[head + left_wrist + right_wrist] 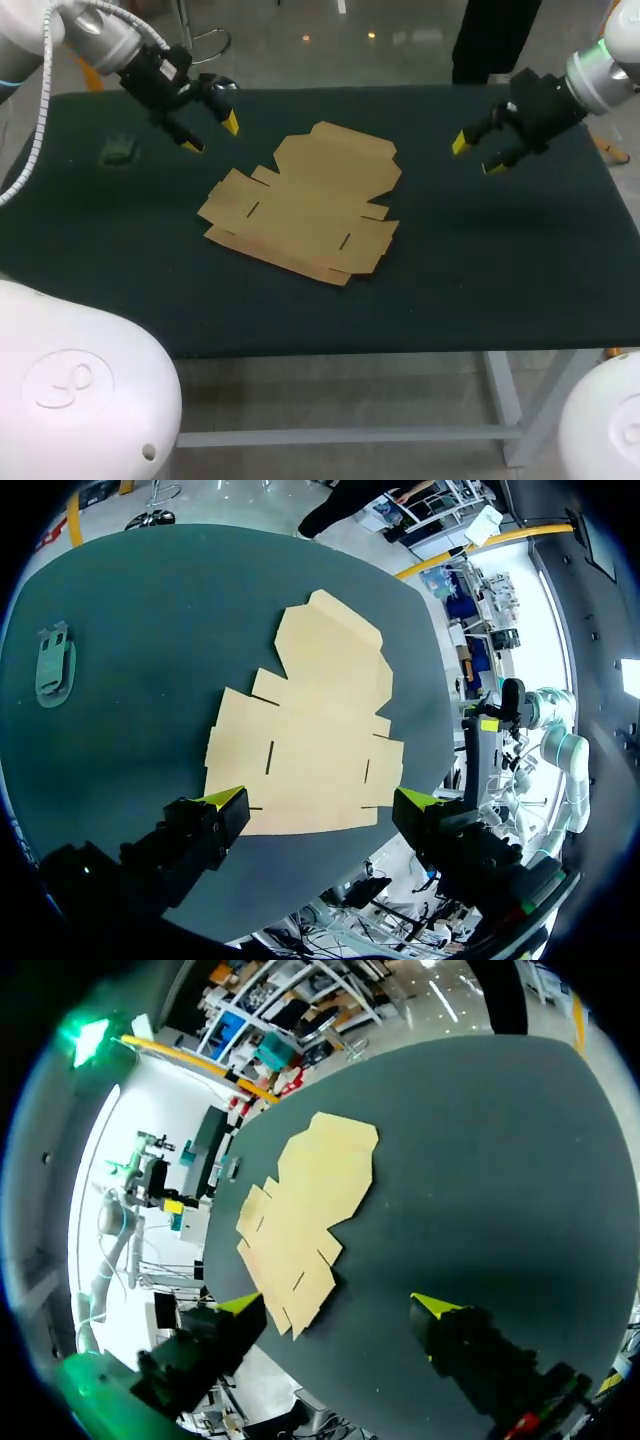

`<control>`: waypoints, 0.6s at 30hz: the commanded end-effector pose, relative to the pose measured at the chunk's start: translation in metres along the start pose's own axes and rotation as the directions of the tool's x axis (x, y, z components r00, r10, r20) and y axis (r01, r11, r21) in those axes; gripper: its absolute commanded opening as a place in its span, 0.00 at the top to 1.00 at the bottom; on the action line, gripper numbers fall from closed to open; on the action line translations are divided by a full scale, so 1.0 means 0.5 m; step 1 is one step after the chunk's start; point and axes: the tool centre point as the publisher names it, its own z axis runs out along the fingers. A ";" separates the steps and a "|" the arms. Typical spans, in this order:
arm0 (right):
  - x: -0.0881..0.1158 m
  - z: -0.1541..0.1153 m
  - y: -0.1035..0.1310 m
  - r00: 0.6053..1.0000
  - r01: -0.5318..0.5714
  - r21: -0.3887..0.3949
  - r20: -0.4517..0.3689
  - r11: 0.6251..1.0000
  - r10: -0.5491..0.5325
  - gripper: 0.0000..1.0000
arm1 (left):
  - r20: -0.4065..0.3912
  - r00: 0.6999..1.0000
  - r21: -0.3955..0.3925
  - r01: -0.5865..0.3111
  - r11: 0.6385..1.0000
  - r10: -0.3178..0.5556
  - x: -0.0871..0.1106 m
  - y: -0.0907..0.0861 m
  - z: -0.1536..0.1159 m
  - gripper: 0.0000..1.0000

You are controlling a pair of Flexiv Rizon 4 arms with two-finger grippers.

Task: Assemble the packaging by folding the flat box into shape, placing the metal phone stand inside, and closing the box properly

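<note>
Box: flat on worktop, mid-frame.
Left claw: upper left, spread wide, empty.
Right claw: upper right, spread wide, empty.

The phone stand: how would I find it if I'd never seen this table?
Start with the big dark green table and the flat tan cardboard box in its middle. Look to the left side, beyond the left gripper. The phone stand is the small grey-green piece lying alone, nearly the tabletop's colour, not tan.
</note>
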 end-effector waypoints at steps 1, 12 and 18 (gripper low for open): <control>0.006 0.020 0.000 1.000 -0.009 0.013 -0.007 1.000 0.009 0.00 | 0.001 1.000 0.017 0.001 1.000 -0.001 -0.003 0.012 -0.004 0.00; 0.026 0.102 -0.059 0.997 -0.057 0.073 -0.039 0.996 0.060 0.00 | -0.014 1.000 0.046 0.027 0.999 -0.027 -0.022 0.005 0.004 0.00; 0.031 0.131 -0.089 0.993 -0.104 0.065 -0.056 0.992 0.108 0.00 | -0.010 0.999 0.058 0.038 0.998 -0.037 -0.029 0.002 0.007 0.00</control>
